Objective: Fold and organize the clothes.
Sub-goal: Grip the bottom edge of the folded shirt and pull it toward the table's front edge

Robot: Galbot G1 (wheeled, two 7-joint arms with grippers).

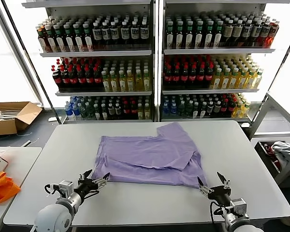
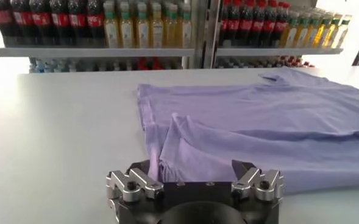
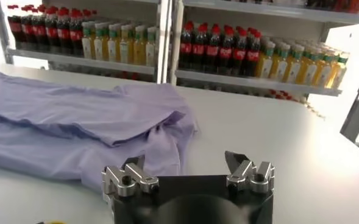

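A lavender T-shirt [image 1: 150, 154] lies partly folded in the middle of the white table [image 1: 63, 145], plain side up, with one sleeve sticking out toward the shelves. It also shows in the left wrist view [image 2: 258, 122] and the right wrist view [image 3: 75, 115]. My left gripper [image 1: 95, 179] is open and empty, just off the shirt's near left corner. My right gripper [image 1: 212, 183] is open and empty, just off the shirt's near right corner. Both hover low over the table's front part.
Shelves of drink bottles [image 1: 150, 63] stand behind the table. A bright orange fabric item [image 1: 0, 186] lies on a side table at the left. A cardboard box [image 1: 9, 118] sits on the floor at the left. A white-and-grey cloth bundle [image 1: 282, 150] lies at the right.
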